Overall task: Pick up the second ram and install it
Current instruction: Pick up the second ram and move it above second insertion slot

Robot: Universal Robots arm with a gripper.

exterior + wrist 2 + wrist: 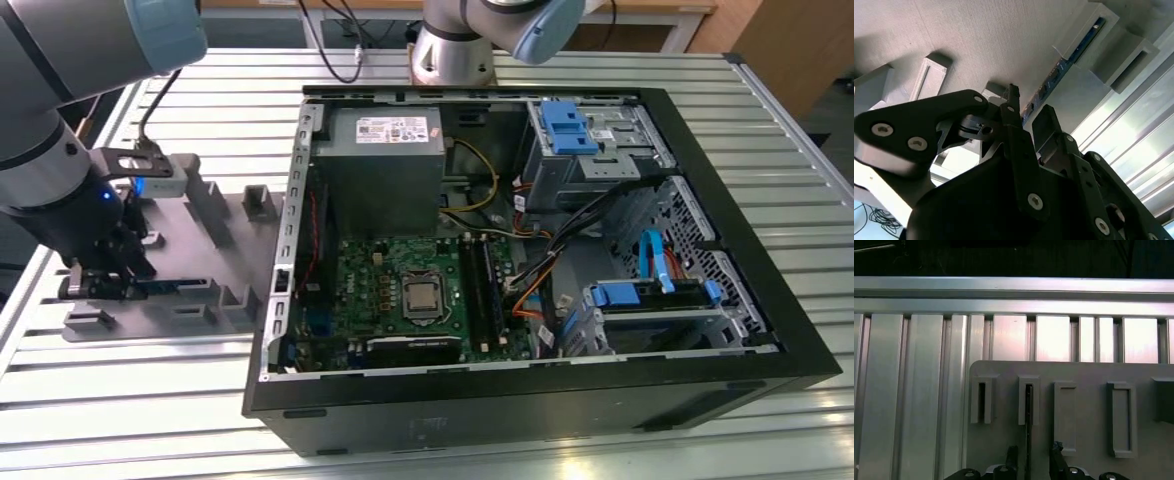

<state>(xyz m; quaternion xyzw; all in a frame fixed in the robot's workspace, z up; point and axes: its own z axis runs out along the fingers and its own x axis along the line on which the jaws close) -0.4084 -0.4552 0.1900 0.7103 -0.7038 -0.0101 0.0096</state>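
Worktop (924, 390): ribbed bare metal, shiny. Holder tray (979, 35): matt grey plastic, finely ridged. Pincer (1027, 116): matt black, smooth.

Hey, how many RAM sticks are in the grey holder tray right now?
1. The second ram stands on edge in slotted blocks of the grey holder tray, between the fingers of the open tool. The arm may hide others.

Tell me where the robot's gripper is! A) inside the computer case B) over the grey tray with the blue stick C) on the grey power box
B: the gripper hangs over the grey holder tray, fingers either side of the second ram, outside the computer case.
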